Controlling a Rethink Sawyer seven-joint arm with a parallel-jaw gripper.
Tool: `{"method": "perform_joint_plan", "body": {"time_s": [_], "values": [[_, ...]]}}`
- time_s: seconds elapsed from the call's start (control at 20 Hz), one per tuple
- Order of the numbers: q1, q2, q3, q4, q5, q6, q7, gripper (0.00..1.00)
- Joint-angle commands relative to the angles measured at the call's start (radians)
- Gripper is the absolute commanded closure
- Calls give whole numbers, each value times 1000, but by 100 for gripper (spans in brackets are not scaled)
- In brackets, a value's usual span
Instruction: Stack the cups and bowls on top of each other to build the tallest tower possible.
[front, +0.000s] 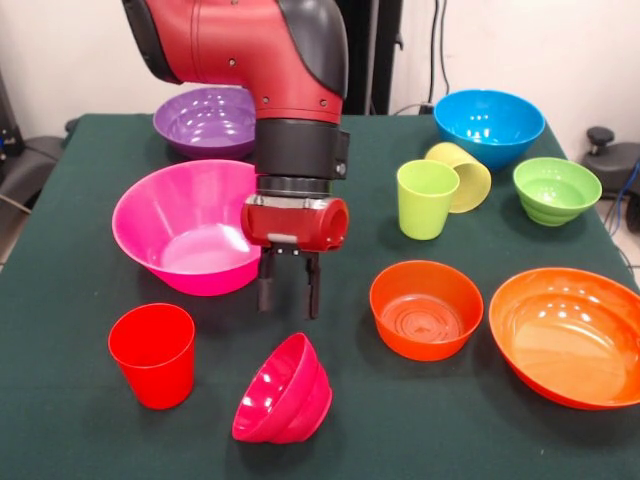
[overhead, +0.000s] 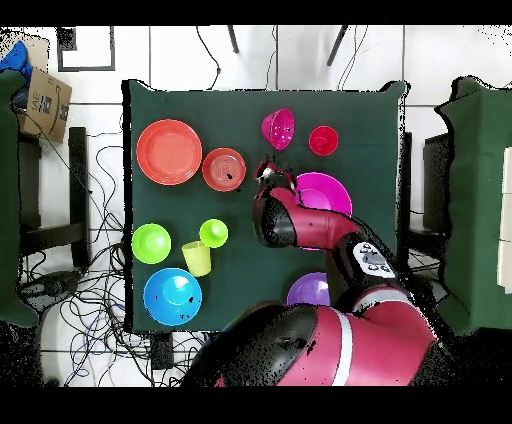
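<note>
A red and black robot gripper (front: 289, 292), its two dark fingers fully parted and empty, is hung just beside a glossy magenta plastic bowl (front: 283, 391) tipped on its side near the green table's (front: 60, 420) front edge, so its raised rim is best pinched squarely.

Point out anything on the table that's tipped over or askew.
Two things. The small magenta bowl lies tipped on its side beside the hand. The pale yellow cup lies on its side against the upright lime green cup.
</note>
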Motion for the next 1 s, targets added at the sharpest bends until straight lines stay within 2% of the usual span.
{"method": "perform_joint_plan", "body": {"time_s": [0.05, 0.3, 0.55, 1.0], "values": [[7, -6, 30, -49, -34, 37, 56, 0], [-14, -73, 77, 8, -41, 78, 73, 0], [-67, -140, 161, 59, -62, 139, 70, 0], [-146, -145, 290, 74, -86, 175, 44, 0]]}}
